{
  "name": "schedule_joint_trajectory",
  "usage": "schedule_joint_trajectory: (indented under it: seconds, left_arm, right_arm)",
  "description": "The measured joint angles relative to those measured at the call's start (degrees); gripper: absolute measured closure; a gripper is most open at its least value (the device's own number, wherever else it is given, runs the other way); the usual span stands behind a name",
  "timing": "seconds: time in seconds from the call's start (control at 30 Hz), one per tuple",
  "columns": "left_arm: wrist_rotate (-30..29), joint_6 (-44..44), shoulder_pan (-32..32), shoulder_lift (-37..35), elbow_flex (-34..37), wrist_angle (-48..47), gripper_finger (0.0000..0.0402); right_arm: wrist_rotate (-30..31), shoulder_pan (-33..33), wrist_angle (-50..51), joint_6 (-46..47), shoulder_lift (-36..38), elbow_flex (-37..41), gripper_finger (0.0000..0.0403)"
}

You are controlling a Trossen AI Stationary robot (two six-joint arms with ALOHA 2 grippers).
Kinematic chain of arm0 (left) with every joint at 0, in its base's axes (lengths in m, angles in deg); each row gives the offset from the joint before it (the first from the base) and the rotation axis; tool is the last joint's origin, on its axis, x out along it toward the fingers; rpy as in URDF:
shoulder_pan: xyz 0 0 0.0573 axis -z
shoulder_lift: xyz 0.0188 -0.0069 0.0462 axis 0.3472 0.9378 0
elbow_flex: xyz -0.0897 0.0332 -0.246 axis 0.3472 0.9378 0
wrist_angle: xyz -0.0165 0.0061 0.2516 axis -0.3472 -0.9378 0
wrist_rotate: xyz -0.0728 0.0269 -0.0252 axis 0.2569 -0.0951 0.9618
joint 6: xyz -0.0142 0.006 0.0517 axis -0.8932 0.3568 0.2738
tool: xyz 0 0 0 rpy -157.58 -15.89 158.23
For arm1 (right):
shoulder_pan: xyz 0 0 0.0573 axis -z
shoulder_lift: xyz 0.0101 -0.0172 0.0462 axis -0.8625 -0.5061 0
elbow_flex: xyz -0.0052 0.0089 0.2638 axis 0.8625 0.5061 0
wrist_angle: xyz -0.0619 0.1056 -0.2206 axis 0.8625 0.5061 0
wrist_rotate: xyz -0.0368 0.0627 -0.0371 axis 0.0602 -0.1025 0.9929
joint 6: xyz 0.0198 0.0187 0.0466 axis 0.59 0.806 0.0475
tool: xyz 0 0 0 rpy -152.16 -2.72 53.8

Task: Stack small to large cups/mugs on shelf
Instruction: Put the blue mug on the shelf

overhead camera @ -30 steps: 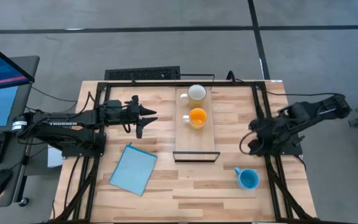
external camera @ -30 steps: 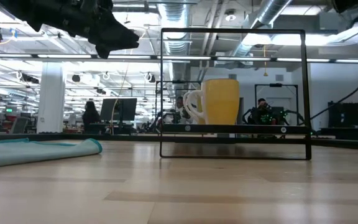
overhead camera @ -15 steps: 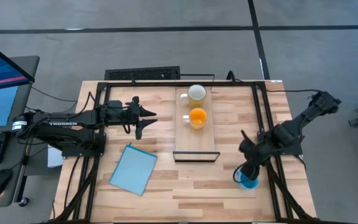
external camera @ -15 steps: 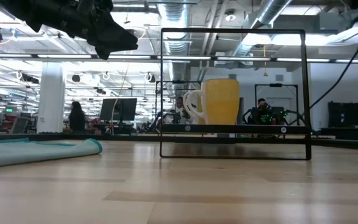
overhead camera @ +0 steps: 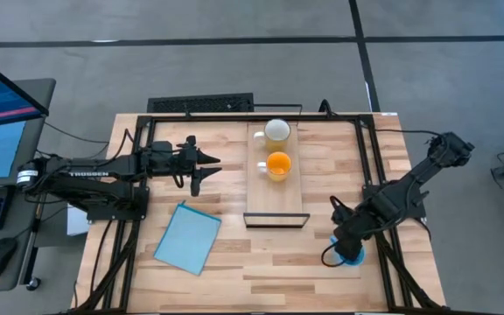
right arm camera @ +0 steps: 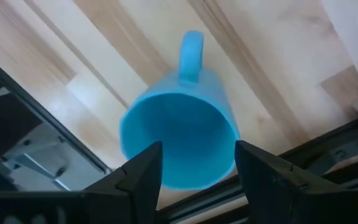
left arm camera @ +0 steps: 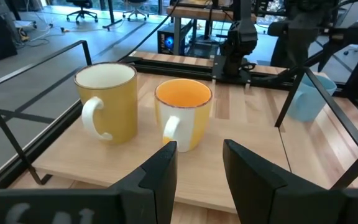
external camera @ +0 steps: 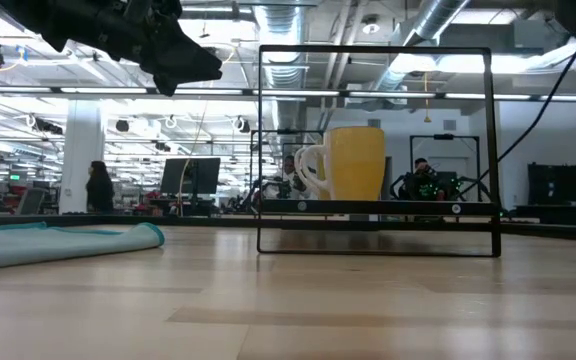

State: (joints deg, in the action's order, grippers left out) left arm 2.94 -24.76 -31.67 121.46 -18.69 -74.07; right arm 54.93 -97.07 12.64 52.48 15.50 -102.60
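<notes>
Right gripper, fingers spread and empty, hangs directly above the blue mug standing off the shelf near its dark end, evidently aligning for a rim grasp; left gripper, parted, waits beside the shelf.

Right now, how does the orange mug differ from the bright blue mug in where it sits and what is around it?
The orange ceramic mug stands on the long light-wood shelf board, beside the pale yellow mug; the bright blue mug sits alone on the bare table near the right edge. No hand is at the orange mug, while the right hand hangs open directly above the blue one, fingers straddling its rim. Both are small, handled, upright and empty.
</notes>
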Motion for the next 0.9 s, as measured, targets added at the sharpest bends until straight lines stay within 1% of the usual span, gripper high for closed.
schedule_joint_trajectory:
  seconds: [0.33,0.6,0.7,0.9]
  left_arm:
    - [0.0,-1.6,0.0,0.0,0.0,0.0,0.0281]
    - [1.0,-2.7,0.0,0.0,0.0,-0.1,0.0281]
    - [1.2,-3.3,0.0,0.0,0.0,-0.3,0.0281]
    - [1.2,-3.5,0.0,0.0,0.0,-2.1,0.0281]
  right_arm:
    - [0.7,0.0,3.2,-1.0,-0.2,0.6,0.0181]
    - [0.7,0.0,3.0,2.0,-0.2,1.9,0.0181]
    - [0.7,-0.6,3.0,7.9,-0.2,1.9,0.0181]
    - [0.5,-5.4,2.6,26.4,-0.2,1.9,0.0181]
